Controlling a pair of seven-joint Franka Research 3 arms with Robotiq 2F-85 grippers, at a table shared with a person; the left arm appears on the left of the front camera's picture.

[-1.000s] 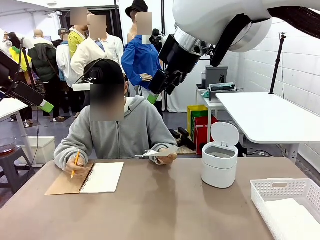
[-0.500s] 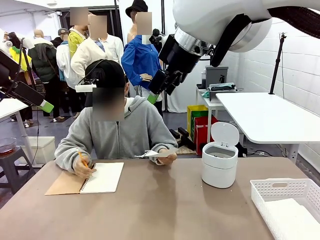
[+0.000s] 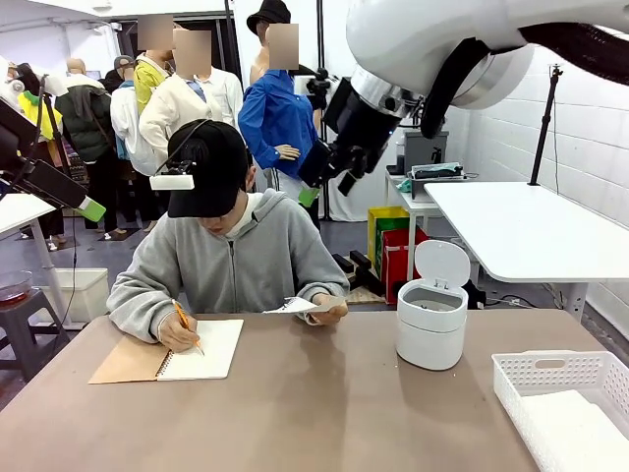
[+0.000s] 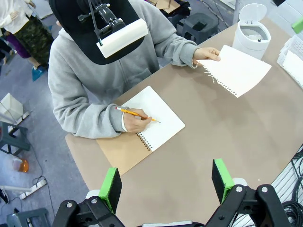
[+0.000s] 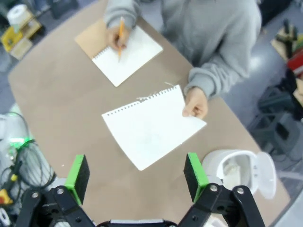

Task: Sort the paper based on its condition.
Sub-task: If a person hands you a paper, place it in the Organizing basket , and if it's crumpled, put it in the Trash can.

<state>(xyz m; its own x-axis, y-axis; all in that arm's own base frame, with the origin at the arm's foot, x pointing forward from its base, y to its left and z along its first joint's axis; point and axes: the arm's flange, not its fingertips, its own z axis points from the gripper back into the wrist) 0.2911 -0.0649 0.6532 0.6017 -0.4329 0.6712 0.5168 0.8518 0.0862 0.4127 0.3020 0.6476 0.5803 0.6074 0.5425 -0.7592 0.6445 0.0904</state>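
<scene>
Counter (image 3: 314, 403) carries a white basket (image 3: 546, 375) at the robot's right edge and an open-lidded bin (image 3: 432, 329) beyond it. The person writes in the notebook (image 3: 204, 349) with a pencil (image 4: 135, 113). Their other hand (image 5: 195, 104) holds one smooth sheet (image 5: 151, 130) by a corner, off the counter, near the bin. Right end effector (image 5: 136, 172) hangs high over the sheet, jaws wide, empty. Left end effector (image 4: 165, 182) is also wide and empty. Risk: the thin sheet is pinned at only one corner, so a grab could crease it, tear the ragged edge, or nip the person's fingers.
</scene>
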